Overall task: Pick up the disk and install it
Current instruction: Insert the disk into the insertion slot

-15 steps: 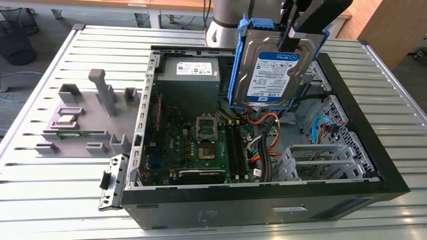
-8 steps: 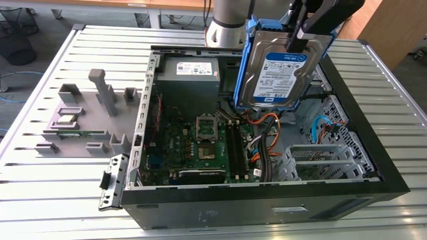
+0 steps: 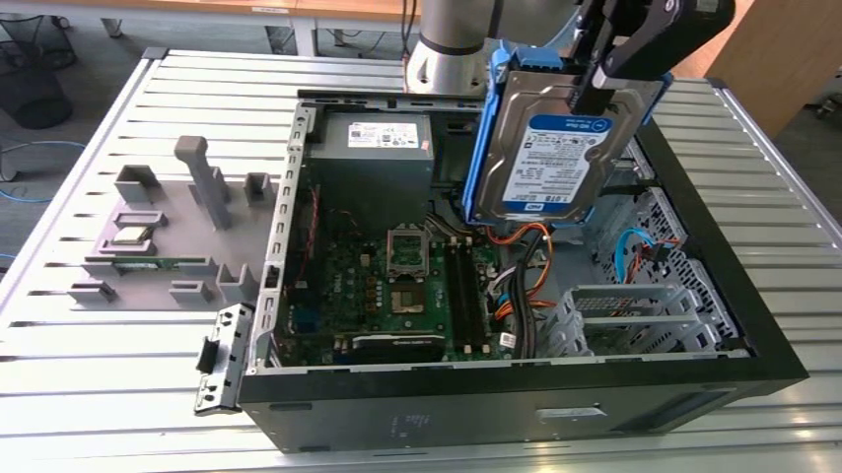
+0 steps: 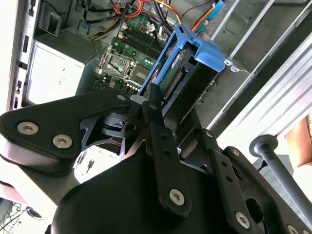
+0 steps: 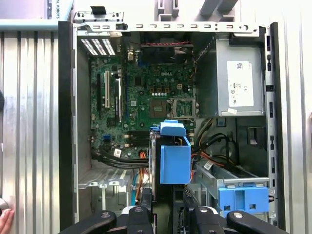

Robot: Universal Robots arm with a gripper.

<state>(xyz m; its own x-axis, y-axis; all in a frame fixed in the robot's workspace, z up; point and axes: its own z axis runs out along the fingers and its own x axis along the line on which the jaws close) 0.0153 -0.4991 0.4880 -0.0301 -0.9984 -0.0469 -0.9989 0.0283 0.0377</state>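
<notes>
The disk point(image 3: 550, 158) is a silver hard drive with a white-and-blue label, clipped in a blue bracket. It hangs upright above the open computer case point(image 3: 526, 394), over the side at the exterior view's right. My gripper point(image 3: 595, 97) is shut on the disk's upper edge. In the second wrist view the black fingers point(image 4: 157, 112) clamp the disk point(image 4: 183, 80) from both sides. In the first wrist view the disk point(image 5: 174, 156) appears edge-on, over the cables beside the motherboard point(image 5: 146, 97), with my gripper point(image 5: 168, 197) below it in the picture.
The case holds a grey power-supply box point(image 3: 373, 158), a motherboard point(image 3: 394, 286), orange and blue cables point(image 3: 520, 246) and a metal drive cage point(image 3: 632, 315). A lone blue bracket point(image 5: 243, 197) sits in a bay. A grey fixture point(image 3: 172, 227) stands on the slatted table point(image 3: 105, 374). A hand point(image 5: 4, 219) is at the edge.
</notes>
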